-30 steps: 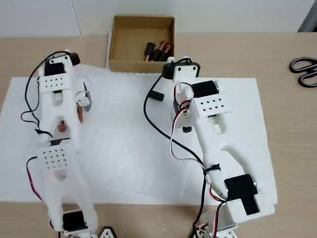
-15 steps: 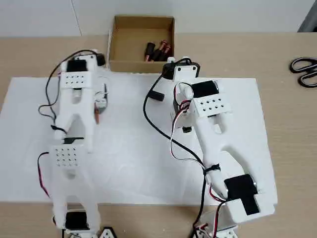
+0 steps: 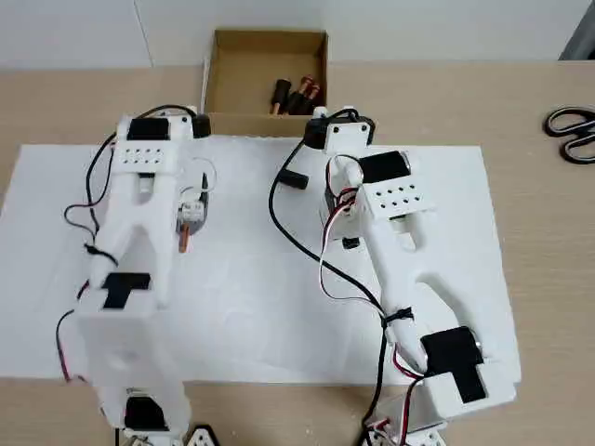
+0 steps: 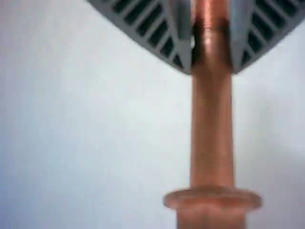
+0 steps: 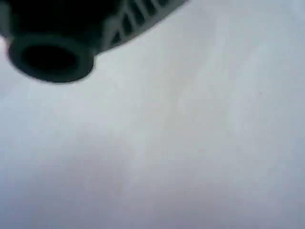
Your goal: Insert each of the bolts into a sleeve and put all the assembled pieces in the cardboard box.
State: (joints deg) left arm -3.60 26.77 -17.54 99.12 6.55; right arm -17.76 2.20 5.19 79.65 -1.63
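— Bolt (image 4: 211, 133), where is it right now?
— Copper one, clamped by its shank between the jaws of the left gripper (image 4: 211, 64). The flanged head sticks out clear of them. It's held over the white sheet (image 3: 242, 307), near the cardboard box (image 3: 242, 79).
— And the box itself?
— It's on the table (image 3: 539, 232) at the sheet's far edge, open on top. The assembled pieces (image 3: 296, 95) are inside, black and copper, bunched together toward its right side. Looks like three, hard to be sure.
— What about the right side?
— The right gripper (image 5: 102, 36) has a black sleeve (image 5: 50, 57) pinched at its tip, open end facing the wrist camera, above the sheet. That arm reaches up close to the box's right front corner.
— Anything else out there?
— Scissors (image 3: 572, 130), far right on the table, well apart from it all.
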